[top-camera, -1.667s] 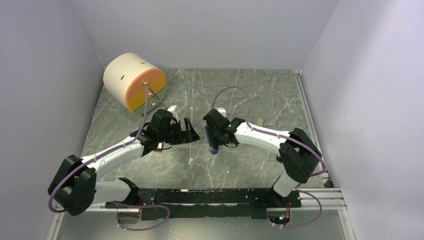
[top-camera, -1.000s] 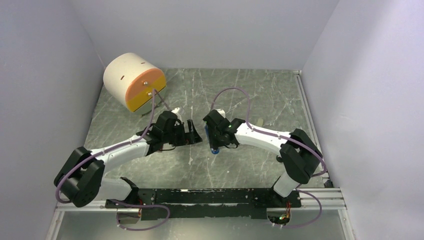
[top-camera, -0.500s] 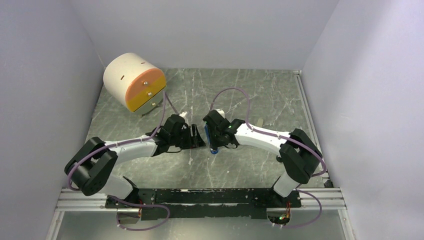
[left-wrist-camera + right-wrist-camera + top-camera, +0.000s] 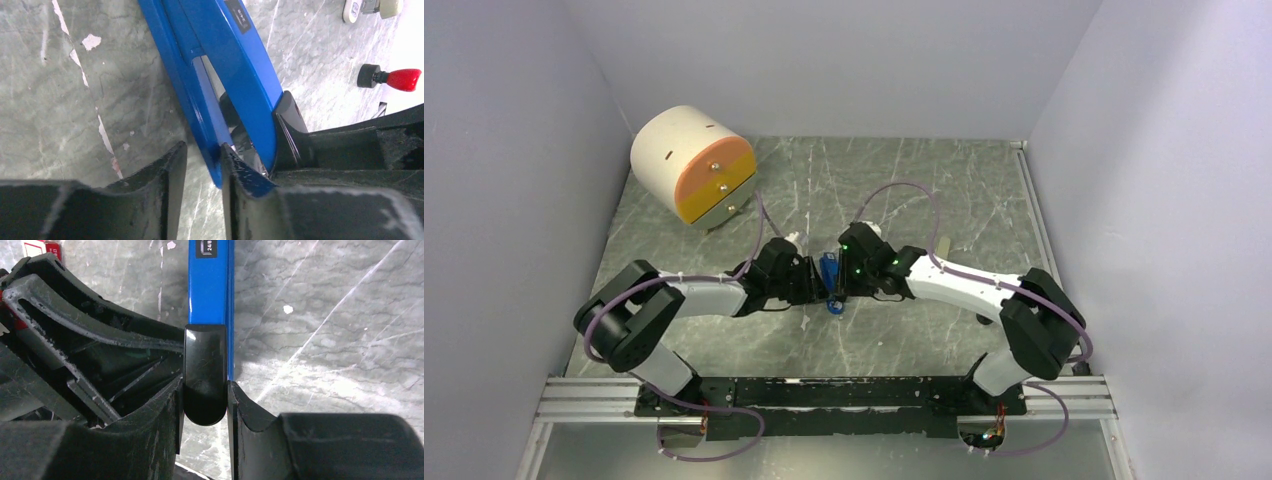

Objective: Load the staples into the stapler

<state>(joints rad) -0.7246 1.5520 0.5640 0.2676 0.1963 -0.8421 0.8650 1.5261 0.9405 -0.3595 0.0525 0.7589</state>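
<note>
Stapler (image 4: pixel 235 60) hangs between the two claws, over the middle of the desk (image 4: pixel 904 190). Its blue top arm is lifted slightly off the blue base, and pale metal shows in the gap.

The right claw (image 4: pixel 205 387) pinches the stapler's black front cap, one finger flat on each side. The blue body runs straight out ahead of this claw.

The left claw (image 4: pixel 202 152) is narrowed around the near end of the base. One finger touches the blue edge. A sliver of desk shows between the other finger and the base, so this claw is not pressed shut.

A red-capped cylinder (image 4: pixel 390 78) lies well off to the left claw's right. A red-and-white box (image 4: pixel 40 247) lies ahead and left of the right claw. A cream-and-orange drum (image 4: pixel 689 160) stands far behind the left claw.
</note>
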